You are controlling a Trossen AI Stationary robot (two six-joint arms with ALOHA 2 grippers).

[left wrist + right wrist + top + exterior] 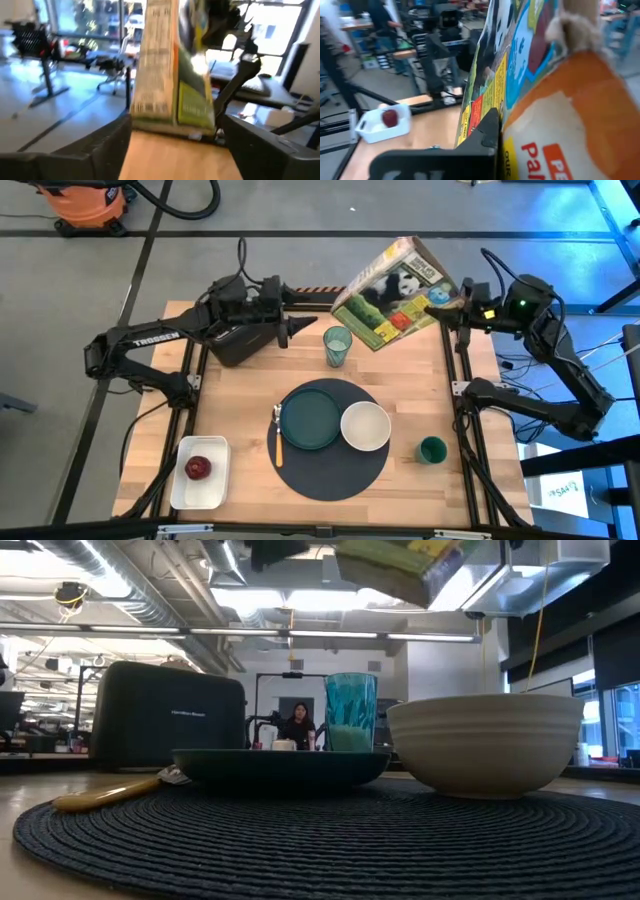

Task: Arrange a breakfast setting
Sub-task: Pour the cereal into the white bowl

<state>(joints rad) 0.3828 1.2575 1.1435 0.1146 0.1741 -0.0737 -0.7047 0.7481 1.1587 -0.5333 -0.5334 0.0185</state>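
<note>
The right tool (447,305), held high, grips a tilted cereal box (395,292); the left tool (300,330) seems spread open.

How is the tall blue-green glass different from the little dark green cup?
The translucent green tumbler is see-through and tall; the small dark green cup is solid dark green and shorter. The tumbler stands at the table's far side, beyond the large round dark mat; the cup sits to the mat's right, near the white bowl. Both stand upright, off the mat.
</note>
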